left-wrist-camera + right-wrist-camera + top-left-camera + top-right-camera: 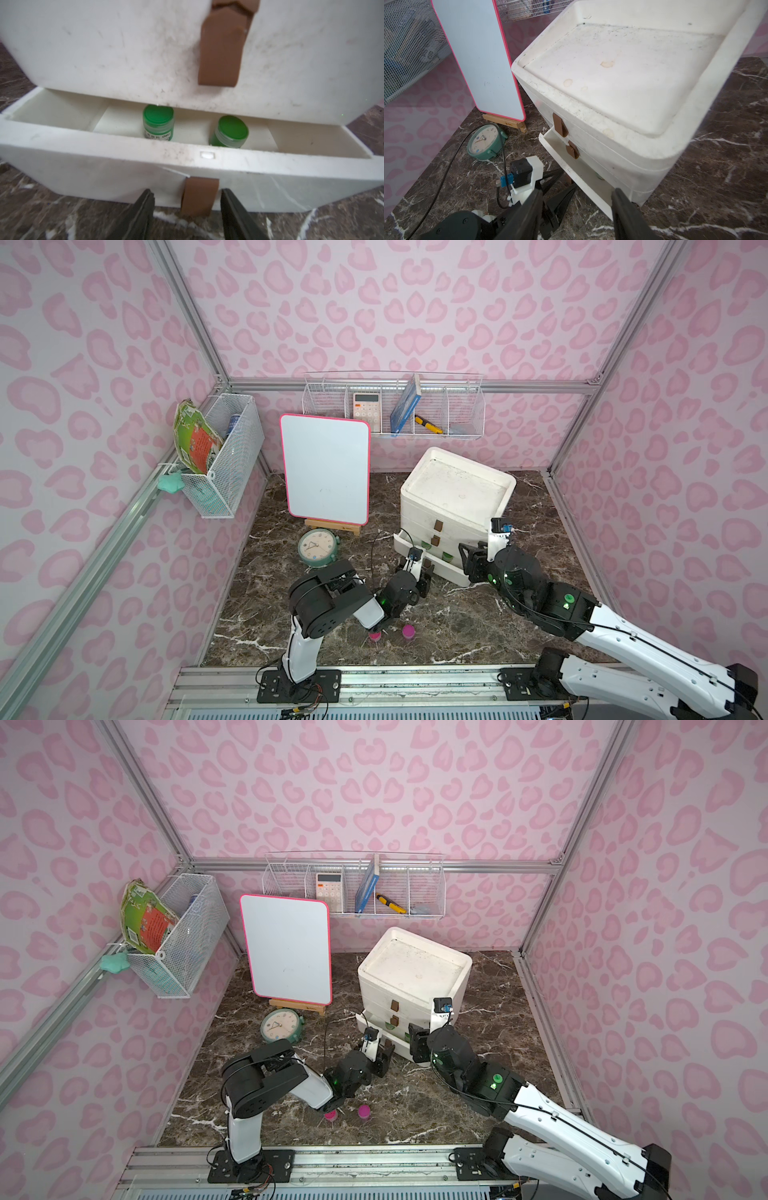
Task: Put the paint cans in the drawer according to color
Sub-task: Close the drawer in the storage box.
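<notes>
- Pink leopard-print walls all round, and a dark marble surface (457, 635) underfoot.
- Straight to the paint: two green paint cans (158, 122) (230, 131) stand upright, side by side but apart, inside the pulled-out bottom drawer (104, 166) of the white chest of drawers (457, 493).
- The two drawers above it look shut; no white cans show in any view.
- The brown tab handle (199, 197) hangs down the bottom drawer's front, long axis vertical.
- The left pincer (187, 193) is released, one jaw on each side of that tab with a gap on both sides, so the handle lies dead ahead between them.
- The right pincer (577, 191) is released too, jaws wide, hovering at the open drawer's far end corner and gripping nothing.
- Green looks sorted. My read: the next move is either a pinch or shove on that tab, or a turn back for pink.
- Two pink paint cans (375, 637) (408, 631) wait on the surface well behind the left pincer, one half tucked under the left arm (324, 605).
- The left arm is clearly nearer them; the right one would have to reach across.
</notes>
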Controlling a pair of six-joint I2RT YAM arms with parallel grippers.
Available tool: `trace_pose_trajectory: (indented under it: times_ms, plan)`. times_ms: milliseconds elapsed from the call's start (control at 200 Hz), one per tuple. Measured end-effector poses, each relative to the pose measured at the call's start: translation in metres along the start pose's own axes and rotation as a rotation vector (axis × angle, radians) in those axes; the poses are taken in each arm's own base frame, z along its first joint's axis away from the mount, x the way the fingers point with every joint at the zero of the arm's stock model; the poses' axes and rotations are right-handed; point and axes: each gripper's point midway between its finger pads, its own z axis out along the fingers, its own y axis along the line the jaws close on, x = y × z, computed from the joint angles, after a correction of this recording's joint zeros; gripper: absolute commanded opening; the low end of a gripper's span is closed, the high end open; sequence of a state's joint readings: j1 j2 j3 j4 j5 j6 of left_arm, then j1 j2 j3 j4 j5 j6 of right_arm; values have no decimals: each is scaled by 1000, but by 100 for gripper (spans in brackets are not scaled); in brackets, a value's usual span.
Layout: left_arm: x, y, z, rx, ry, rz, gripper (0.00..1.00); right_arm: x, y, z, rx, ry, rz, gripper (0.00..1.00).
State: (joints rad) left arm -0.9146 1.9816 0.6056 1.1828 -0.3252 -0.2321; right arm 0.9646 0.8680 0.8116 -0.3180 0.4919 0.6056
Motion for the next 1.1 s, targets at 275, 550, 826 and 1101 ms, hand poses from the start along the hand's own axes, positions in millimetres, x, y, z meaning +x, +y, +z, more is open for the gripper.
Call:
trace_pose_trajectory:
  times_ms: [275, 550, 826, 1101]
  plan:
    - [-11, -7, 21, 25, -24, -14, 54, -3, -3, -1, 4, -9, 7, 56]
    - [-10, -12, 34, 36, -7, -11, 54, -5, -5, -3, 5, -15, 13, 57]
    - [0, -7, 29, 21, 19, -3, 59, -6, -7, -4, 8, -18, 18, 58]
    - [-13, -1, -11, 17, -24, -13, 59, 0, -7, 0, -6, -2, 13, 58]
